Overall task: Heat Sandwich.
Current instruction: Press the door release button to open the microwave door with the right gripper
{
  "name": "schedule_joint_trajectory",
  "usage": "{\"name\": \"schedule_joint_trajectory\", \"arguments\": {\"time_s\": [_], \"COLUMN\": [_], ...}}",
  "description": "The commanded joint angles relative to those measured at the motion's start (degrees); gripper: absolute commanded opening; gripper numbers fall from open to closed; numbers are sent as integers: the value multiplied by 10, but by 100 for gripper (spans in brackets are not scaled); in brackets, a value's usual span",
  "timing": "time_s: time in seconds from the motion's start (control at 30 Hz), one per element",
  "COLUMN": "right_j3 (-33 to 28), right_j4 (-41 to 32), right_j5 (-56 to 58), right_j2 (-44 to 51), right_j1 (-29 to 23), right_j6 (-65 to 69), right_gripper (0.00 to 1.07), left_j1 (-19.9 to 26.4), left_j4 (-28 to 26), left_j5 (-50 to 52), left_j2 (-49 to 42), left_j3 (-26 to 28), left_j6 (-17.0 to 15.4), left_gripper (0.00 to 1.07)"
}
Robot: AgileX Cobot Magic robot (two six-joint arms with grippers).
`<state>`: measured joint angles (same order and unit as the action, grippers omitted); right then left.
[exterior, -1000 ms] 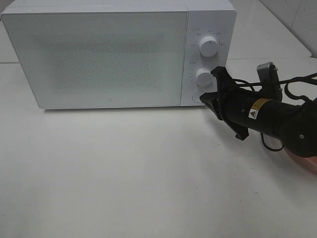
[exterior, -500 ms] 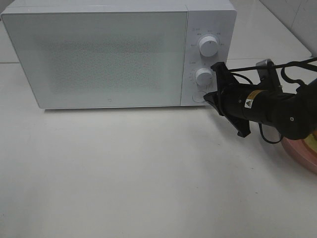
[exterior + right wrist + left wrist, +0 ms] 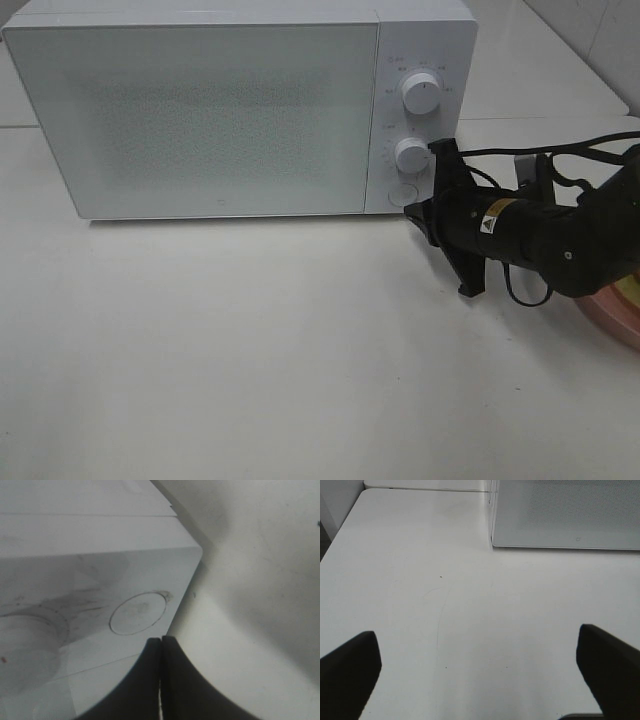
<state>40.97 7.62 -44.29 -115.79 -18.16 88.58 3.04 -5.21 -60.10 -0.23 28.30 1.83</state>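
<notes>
Right gripper (image 3: pixel 412 208), jaws pressed together, sat just beside microwave's (image 3: pixel 200 110) round button (image 3: pixel 402 194); sandwich (image 3: pixel 633 289) well behind it on pink plate (image 3: pixel 608 312), mostly hidden.

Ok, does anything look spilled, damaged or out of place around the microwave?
Nothing stands out: the microwave stands upright with its door shut, and the table around it shows no spills or damage.

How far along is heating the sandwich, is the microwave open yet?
Nothing looks finished: the microwave door is closed. In hand: the right gripper, shut, is close to the round button below the dials, probably to pop the door; the left gripper hangs open. Left to do: open up, load the food, close, set the dials. The pink plate peeks out behind the arm; I can't make out the sandwich.
</notes>
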Motion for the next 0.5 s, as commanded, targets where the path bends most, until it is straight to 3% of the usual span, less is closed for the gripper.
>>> {"name": "schedule_joint_trajectory", "arguments": {"time_s": [0.03, 0.5], "right_j3": [12, 51], "right_j4": [-9, -46], "right_j5": [-15, -22], "right_j2": [-14, -40], "right_j1": [-7, -13], "right_j6": [1, -6], "right_gripper": [0, 0], "left_j1": [0, 0], "left_j4": [-3, -3], "left_j5": [9, 9], "left_j2": [-13, -13], "left_j3": [-2, -2], "left_j6": [0, 0], "left_gripper": [102, 102]}}
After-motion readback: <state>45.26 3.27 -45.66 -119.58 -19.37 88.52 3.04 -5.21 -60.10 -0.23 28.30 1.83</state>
